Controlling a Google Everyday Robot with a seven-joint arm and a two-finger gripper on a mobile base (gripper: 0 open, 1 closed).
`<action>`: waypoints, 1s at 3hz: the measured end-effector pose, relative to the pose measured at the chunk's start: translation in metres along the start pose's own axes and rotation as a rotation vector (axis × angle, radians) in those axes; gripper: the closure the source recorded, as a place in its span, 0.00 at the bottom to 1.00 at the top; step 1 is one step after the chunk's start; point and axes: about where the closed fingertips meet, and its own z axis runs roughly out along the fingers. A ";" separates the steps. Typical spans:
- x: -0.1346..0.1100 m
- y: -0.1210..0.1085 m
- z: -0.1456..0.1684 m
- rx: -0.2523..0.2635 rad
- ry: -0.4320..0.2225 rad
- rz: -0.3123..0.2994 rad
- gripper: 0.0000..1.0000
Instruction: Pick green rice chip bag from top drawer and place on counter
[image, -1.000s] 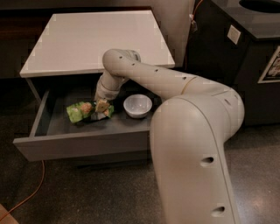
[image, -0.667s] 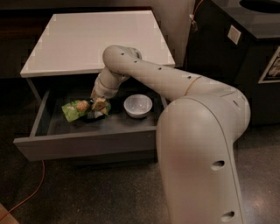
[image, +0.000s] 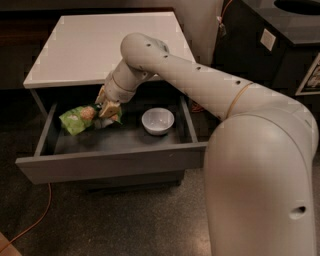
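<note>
Hand (image: 108, 108), bag (image: 75, 120), bowl (image: 157, 121) in top drawer (image: 115, 163)

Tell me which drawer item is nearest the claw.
The green rice chip bag, left in the top drawer; the claw is at its right end. The white bowl sits apart.

Gripper (image: 109, 107) low left, arm (image: 200, 85) outstretched

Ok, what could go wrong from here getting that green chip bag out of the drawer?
The gripper sits at one end of the green rice chip bag, so the bag might sag or slip when lifted. The counter edge hangs just above it in the top drawer; a straight lift could snag there. The white bowl lies close by and might get knocked.
</note>
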 end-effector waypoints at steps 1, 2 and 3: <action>-0.016 0.000 -0.021 0.016 -0.028 -0.038 1.00; -0.019 -0.013 -0.060 0.077 -0.013 -0.060 1.00; -0.011 -0.032 -0.094 0.130 0.001 -0.061 1.00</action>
